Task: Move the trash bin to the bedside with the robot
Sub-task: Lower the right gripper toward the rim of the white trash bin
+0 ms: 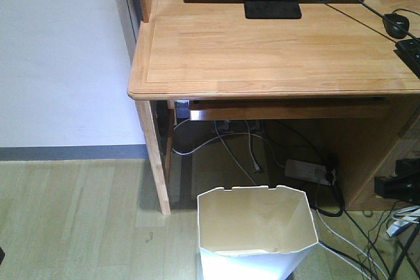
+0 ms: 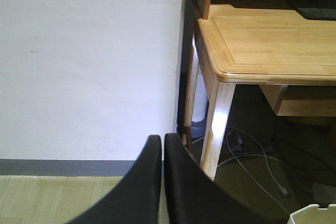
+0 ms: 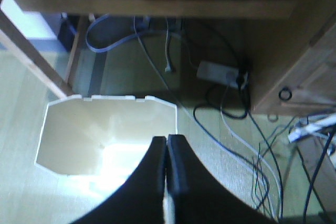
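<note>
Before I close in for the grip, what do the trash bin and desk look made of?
The trash bin looks like thin white plastic, smooth and faintly glossy: crisp faceted walls with a notched rim. The desk appears to be light wood under a clear satin coat: grain and jointed strips show, though veneer is possible.

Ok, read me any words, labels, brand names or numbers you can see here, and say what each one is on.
No text can be read in any view.
The trash bin is plain white and the wooden desk has no markings.
Any print on the black monitor base, the mouse or the power strip is too small or blurred to read.
</note>
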